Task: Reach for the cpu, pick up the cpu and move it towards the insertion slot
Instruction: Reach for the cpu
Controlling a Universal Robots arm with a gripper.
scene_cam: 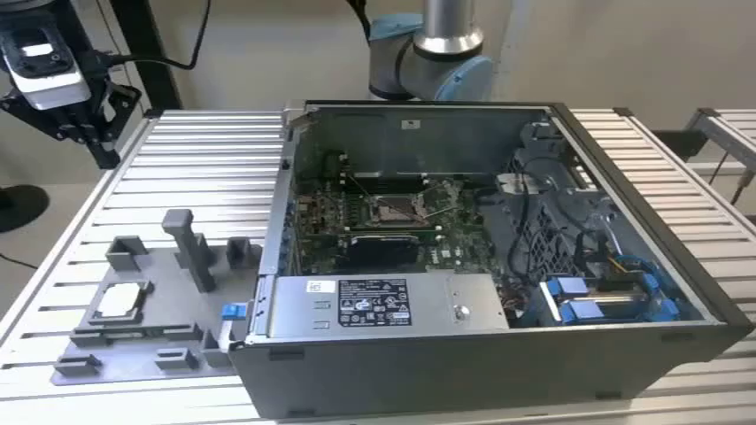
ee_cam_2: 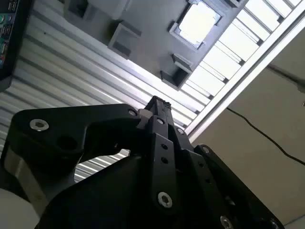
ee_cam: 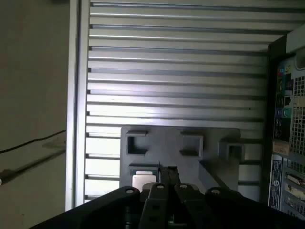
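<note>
The arm point(scene_cam: 428, 49) is a silver tube point(scene_cam: 451, 18) on grey joints point(scene_cam: 402, 64) with a pale blue cap point(scene_cam: 468, 78). The end effector point(ee_cam_2: 157, 102) is black, made of angular links point(ee_cam_2: 164, 157) with silver screws point(ee_cam_2: 165, 200). A white-and-grey block point(scene_cam: 45, 69) and a black cable point(scene_cam: 165, 60) sit beside it.

Open above the cpu point(scene_cam: 120, 301), tall grey post point(scene_cam: 189, 252) beside it (seemingly close), computer case point(scene_cam: 473, 372) beyond

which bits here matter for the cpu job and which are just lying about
For the job: cpu, insertion slot, gripper.
Just lying about: grey upright post, blue connectors, slatted table.
</note>
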